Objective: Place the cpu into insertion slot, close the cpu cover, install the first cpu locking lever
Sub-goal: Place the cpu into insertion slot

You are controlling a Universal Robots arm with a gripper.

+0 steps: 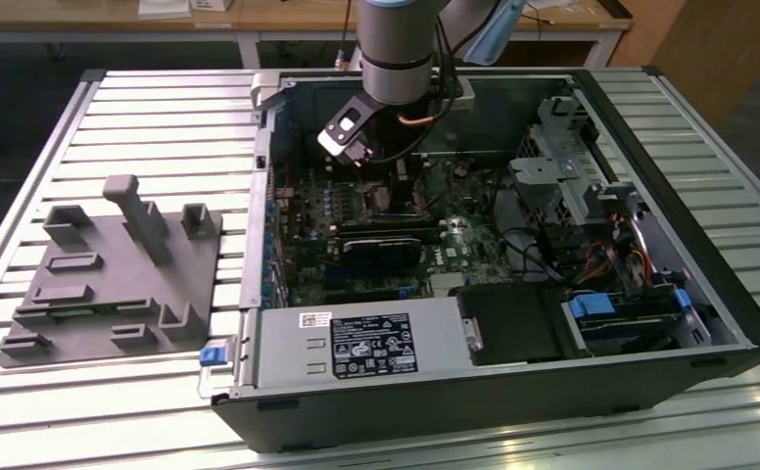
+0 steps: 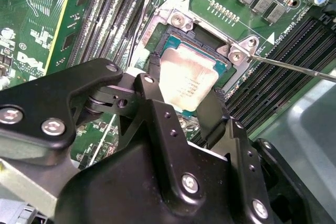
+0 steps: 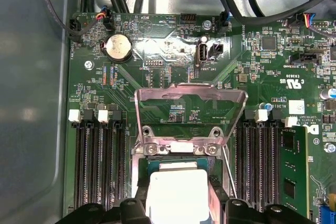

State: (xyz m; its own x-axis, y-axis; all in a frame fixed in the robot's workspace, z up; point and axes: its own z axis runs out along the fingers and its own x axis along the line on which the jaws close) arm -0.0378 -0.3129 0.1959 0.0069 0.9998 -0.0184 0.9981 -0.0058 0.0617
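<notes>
The cpu (image 2: 187,77), a pale square chip, sits between my gripper's (image 2: 184,94) two black fingers (image 2: 153,80), directly over the insertion slot (image 2: 181,38). The gripper is shut on the chip's opposite edges. I cannot tell whether the chip rests in the socket or hangs just above it. The cpu cover (image 3: 191,95) stands swung up and open behind the socket, and the cpu (image 3: 176,195) shows below it between the fingers. A thin metal locking lever (image 2: 294,66) sticks out free beside the socket. In the exterior view the gripper (image 1: 383,181) reaches down into the open computer case (image 1: 733,323).
Long black memory slots (image 3: 100,161) flank the socket on both sides. A round coin battery (image 3: 118,47) and cables (image 3: 236,9) lie beyond the cover. A grey fixture block (image 1: 106,269) rests on the slatted table (image 1: 158,108) at the exterior view's left.
</notes>
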